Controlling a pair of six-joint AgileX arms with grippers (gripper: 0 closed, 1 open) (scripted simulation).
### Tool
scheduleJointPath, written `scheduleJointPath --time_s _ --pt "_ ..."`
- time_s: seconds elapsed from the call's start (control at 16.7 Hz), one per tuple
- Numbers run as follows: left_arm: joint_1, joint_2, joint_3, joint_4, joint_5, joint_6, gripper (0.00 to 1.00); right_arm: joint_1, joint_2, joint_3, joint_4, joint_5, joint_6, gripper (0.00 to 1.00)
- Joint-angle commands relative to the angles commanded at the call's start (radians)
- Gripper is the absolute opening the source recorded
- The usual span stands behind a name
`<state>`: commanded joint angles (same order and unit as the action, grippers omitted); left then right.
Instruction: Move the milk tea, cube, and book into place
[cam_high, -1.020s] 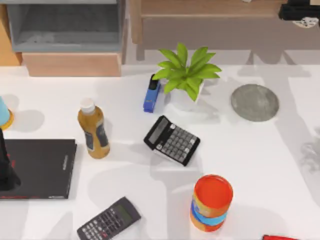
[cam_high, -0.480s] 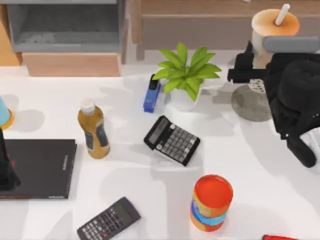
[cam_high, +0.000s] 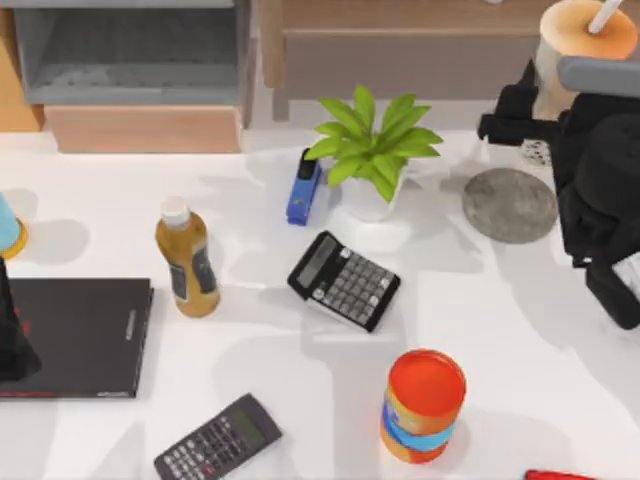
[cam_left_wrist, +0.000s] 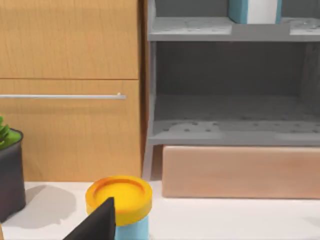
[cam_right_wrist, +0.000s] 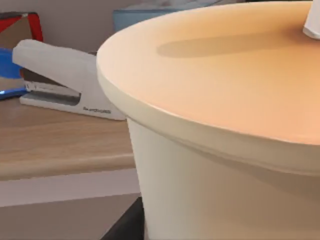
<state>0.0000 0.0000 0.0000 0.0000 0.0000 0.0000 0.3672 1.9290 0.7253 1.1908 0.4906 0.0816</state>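
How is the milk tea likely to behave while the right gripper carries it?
The milk tea looks tall and full, so it is probably top-heavy and apt to tip if tilted. Its smooth cup wall may be slippery and could give under a hard squeeze. The right gripper seems to hold it from the side, so sudden moves might slosh it.

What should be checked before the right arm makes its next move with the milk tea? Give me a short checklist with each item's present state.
1. Milk tea held in the right gripper: ok, the cup rides high with the arm at the table's far right.
2. Cup upright, straw on top: ok.
3. Grey coaster bare of other things: ok.
4. Cup over the coaster: not ok, it is beyond it, near the wooden shelf.
5. Potted plant apart from the coaster: ok, though close on its left.
6. Finger contact on the cup wall: cannot tell; the arm hides it.
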Motion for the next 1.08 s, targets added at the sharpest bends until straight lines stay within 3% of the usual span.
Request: scheduleJointPath --time_s 0.78,1.08 --pt "0.0 0.0 0.0 0.0 0.0 0.0 1.0 0.048 0.115 -0.014 0.049 -0.032 -0.036 0.0" --pt "0.0 0.0 0.0 0.0 0.0 0.0 1.0 0.048 0.115 -0.014 0.049 -0.032 -0.036 0.38"
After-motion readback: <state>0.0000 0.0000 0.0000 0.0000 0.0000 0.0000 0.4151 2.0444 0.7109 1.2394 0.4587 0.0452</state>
